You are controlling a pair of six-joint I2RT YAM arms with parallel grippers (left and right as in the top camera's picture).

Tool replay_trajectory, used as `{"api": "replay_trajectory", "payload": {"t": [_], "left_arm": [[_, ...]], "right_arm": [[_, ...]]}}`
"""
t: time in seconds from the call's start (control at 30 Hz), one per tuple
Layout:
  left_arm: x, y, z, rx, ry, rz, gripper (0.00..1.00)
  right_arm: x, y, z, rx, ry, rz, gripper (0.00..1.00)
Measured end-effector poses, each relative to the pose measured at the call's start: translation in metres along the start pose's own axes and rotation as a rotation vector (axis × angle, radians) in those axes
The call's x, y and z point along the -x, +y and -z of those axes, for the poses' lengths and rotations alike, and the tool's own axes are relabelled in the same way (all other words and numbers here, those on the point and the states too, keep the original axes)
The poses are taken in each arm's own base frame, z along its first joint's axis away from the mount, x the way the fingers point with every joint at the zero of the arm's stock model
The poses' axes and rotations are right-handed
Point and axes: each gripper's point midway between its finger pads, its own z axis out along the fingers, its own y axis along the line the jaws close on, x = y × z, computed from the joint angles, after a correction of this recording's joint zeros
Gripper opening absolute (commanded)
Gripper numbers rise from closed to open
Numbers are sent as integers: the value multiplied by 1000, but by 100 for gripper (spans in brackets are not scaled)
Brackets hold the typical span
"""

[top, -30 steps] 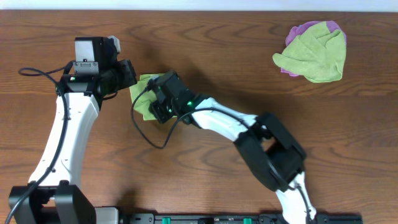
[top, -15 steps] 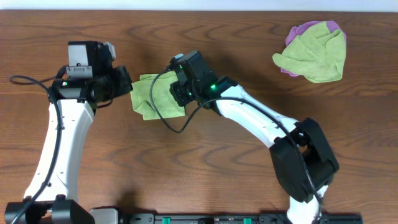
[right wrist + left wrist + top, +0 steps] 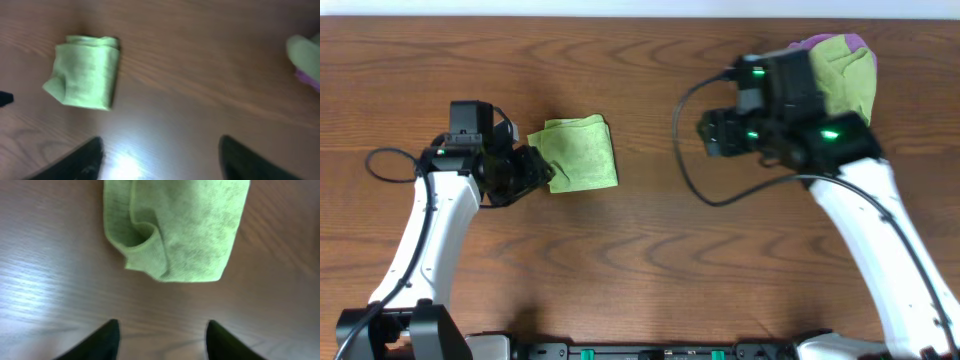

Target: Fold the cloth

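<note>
The folded green cloth (image 3: pixel 578 153) lay flat on the wooden tabletop (image 3: pixel 650 260), left of the frame's centre, with both pincers empty.

In the overhead view the left pincer (image 3: pixel 161 330) sat at the cloth's lower left corner; its wrist camera showed the fingers spread wide, just short of the cloth's loose, curled edge, gripping nothing. The right pincer (image 3: pixel 161 150) was also spread wide and empty. Half a second earlier it had been at the cloth's right edge; it had since swung away to the upper right of the frame, beside the crumpled green-and-purple pile (image 3: pixel 840 85). The left pincer had dropped slightly lower in the frame, and the cloth now showed as a neat rectangle.
</note>
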Motion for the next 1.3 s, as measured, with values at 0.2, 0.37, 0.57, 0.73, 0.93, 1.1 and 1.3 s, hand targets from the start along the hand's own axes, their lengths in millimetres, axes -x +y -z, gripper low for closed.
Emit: {"api": "replay_trajectory", "payload": {"t": [0.2, 0.37, 0.57, 0.73, 0.93, 1.1, 1.3], "left_arm": [[-2, -3, -17, -78, -13, 94, 76], [-7, 2, -32, -109, -15, 184, 78], [-17, 10, -45, -124, -3, 292, 79], [-19, 13, -51, -134, -12, 355, 79], [-15, 15, -57, -158, -43, 397, 80], [-12, 15, -65, -166, -49, 418, 80], [-5, 13, -77, -167, -67, 420, 80]], "right_arm": [[-16, -41, 40, -64, -44, -79, 99], [-42, -54, 59, -57, -89, -94, 99], [-92, -68, 56, -36, -105, -141, 99], [-134, -75, 49, -3, -104, -212, 99], [-149, -73, 53, 48, -150, -256, 99], [-147, -67, 55, 84, -162, -249, 99], [-147, -65, 55, 94, -162, -248, 99]]}}
